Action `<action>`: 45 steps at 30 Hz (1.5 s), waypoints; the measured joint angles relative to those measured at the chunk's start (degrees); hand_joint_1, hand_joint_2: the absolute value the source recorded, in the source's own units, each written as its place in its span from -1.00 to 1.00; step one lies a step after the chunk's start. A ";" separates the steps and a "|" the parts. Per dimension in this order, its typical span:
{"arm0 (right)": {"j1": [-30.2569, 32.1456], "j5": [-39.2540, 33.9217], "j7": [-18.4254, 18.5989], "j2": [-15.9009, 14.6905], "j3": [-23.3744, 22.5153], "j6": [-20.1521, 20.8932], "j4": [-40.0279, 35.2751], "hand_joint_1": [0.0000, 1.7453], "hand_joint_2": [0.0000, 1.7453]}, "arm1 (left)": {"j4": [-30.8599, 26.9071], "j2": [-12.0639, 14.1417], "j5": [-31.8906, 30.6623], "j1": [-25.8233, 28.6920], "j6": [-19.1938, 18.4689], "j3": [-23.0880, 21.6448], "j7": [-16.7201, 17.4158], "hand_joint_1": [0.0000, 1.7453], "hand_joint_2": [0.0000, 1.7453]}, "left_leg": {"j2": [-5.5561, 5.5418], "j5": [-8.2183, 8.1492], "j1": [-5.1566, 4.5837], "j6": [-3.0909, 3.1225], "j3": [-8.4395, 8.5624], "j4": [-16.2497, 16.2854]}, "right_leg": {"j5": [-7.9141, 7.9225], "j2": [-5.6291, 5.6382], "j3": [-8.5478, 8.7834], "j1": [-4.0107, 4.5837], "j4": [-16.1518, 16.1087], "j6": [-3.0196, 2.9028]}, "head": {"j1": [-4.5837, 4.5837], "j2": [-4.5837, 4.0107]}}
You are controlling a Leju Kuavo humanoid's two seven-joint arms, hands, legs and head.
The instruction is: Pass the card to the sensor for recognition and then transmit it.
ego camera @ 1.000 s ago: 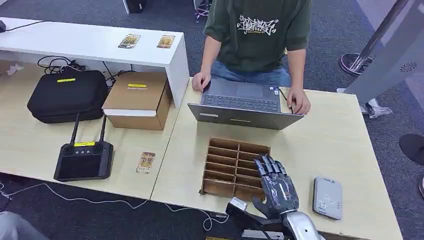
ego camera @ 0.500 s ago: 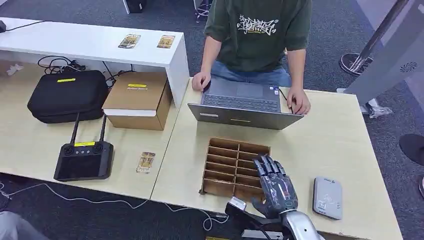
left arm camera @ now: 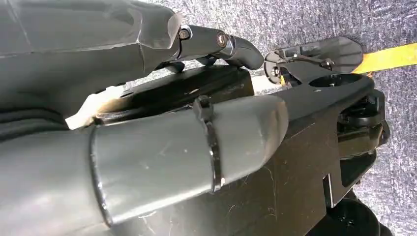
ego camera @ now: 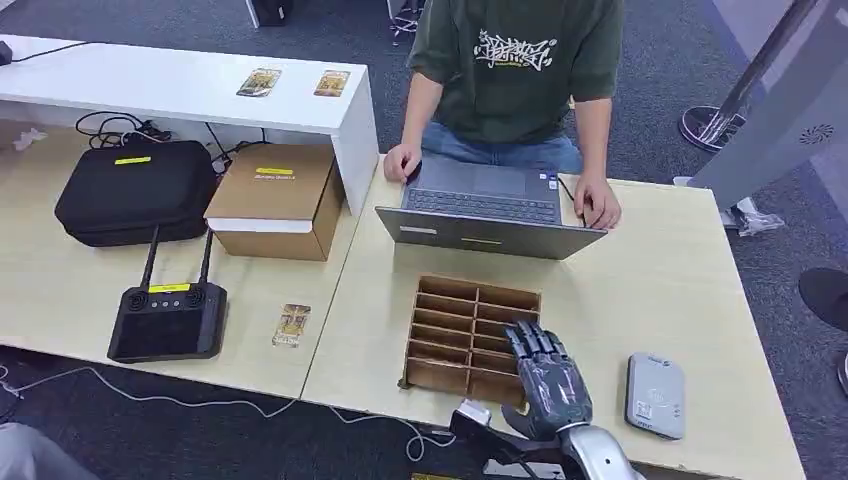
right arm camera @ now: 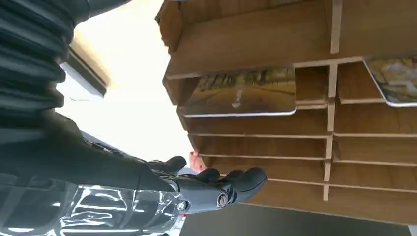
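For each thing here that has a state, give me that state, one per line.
right robot hand: empty, fingers extended over the wooden divider rack
wooden divider rack: holds two cards standing in its slots
card reader: flat on the table, nothing on it
laptop: open, a person's hands on it
loose card: flat on the table
cardboard box: closed

right table (ego camera: 650,280): laptop (ego camera: 487,212) at far edge, wooden divider tray (ego camera: 470,330) near front edge, grey sensor (ego camera: 656,394) by front right corner | left table (ego camera: 60,290): black case (ego camera: 135,192), cardboard box (ego camera: 276,198), controller (ego camera: 166,318), card (ego camera: 291,325) near front edge | white shelf (ego camera: 150,85): two cards (ego camera: 259,81)
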 joint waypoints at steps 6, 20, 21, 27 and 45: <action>0.16 -0.02 0.02 0.00 0.00 -0.33 0.81 -1.00 1.00 | 0.00 -0.04 -0.31 0.03 0.04 0.00 -0.24 -1.00 -1.00 | 0.00 0.00 0.00 0.00 0.00 0.00 | 0.00 0.00 0.00 0.00 0.00 0.00 | 0.00 0.00; 0.41 0.42 -0.09 0.28 0.00 -1.09 1.05 -1.00 1.00 | 0.00 -0.37 -0.59 0.08 0.48 0.00 -0.24 -1.00 -1.00 | 0.00 0.00 0.00 0.00 0.00 0.00 | 0.00 0.00 0.00 0.00 0.00 0.00 | 0.00 0.00; 0.42 0.48 -0.11 0.28 0.00 -1.22 1.07 -1.00 1.00 | 0.00 -0.39 -0.72 0.08 0.50 0.00 -0.24 -1.00 -1.00 | 0.00 0.00 0.00 0.00 0.00 0.00 | 0.00 0.00 0.00 0.00 0.00 0.00 | 0.00 0.00; 0.40 1.40 0.11 0.46 -0.02 -2.49 1.03 -1.00 1.00 | 0.00 -0.52 -0.96 0.08 1.03 0.00 -0.24 -1.00 -1.00 | 0.00 0.00 0.00 0.00 0.00 0.00 | 0.00 0.00 0.00 0.00 0.00 0.00 | 0.00 0.00; 1.00 2.05 0.67 1.22 -0.02 -3.76 0.13 -1.00 1.00 | 0.00 -0.57 -1.33 0.05 0.98 0.00 0.02 -1.00 -1.00 | 0.01 0.00 0.00 0.00 0.01 0.00 | 0.00 0.00 0.00 0.00 0.00 0.00 | 0.00 0.00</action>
